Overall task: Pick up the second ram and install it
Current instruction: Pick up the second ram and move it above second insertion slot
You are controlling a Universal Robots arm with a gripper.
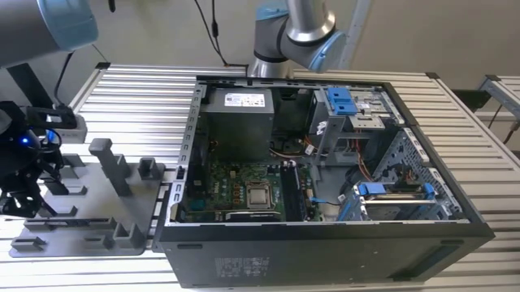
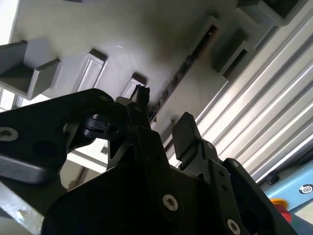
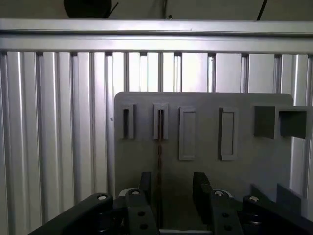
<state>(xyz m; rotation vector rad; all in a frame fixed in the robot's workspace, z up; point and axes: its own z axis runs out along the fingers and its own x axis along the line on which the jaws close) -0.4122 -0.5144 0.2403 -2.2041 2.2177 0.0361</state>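
The slatted metal tabletop [image 1: 138, 91] carries everything. In the exterior view an open computer case [image 1: 325, 261] takes up its middle and the exterior view's right, with the green motherboard [image 1: 243, 182] bare inside. The robot arm [image 1: 293, 30] rises behind the case.

Just beside the case, on the exterior view's left, lies the grey holder tray [image 1: 89, 201], with posts and blocks standing up from it. The dark claw [image 1: 24, 204] hangs over the tray's outer end.

In the first wrist view the tray [image 3: 205, 132] shows its row of narrow slots. The claw [image 3: 172, 183] is spread, its two fingers on either side of one slot line.

The second ram [image 3: 159, 152] stands on edge in that slot, seen as a thin dark line. It is between the fingers [image 3: 144, 188] and much closer to one of them than to the other.

In the second wrist view the ram's [image 2: 188, 61] notched edge runs along the tray [image 2: 122, 29], and the claw [image 2: 164, 110] straddles its near end. One fingertip is right against the stick and the other stands apart from it.
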